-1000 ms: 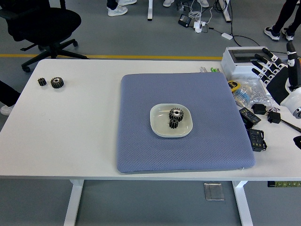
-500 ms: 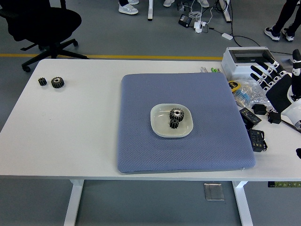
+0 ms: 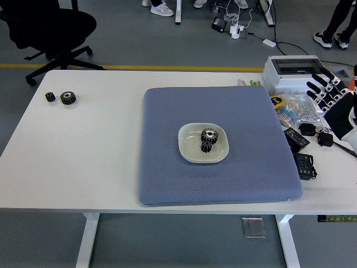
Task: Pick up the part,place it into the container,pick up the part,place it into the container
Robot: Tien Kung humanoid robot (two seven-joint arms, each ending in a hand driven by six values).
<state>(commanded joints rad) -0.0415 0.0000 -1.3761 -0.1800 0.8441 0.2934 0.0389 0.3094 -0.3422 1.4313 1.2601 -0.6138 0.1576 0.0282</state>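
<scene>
Two dark metal gears (image 3: 208, 139) are seen in the shallow white square dish (image 3: 188, 149) at the centre of the blue padded mat (image 3: 167, 167). Two more small dark gears (image 3: 62, 97) are left at upper left on the white surface (image 3: 83, 156), with bare room around them. The right hand (image 3: 334, 103), fingers spread and empty, has been drawn back towards the right edge.

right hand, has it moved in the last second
Yes. The right hand, fingers open, has slid right and down toward the picture's edge, judged against the grey box.
</scene>
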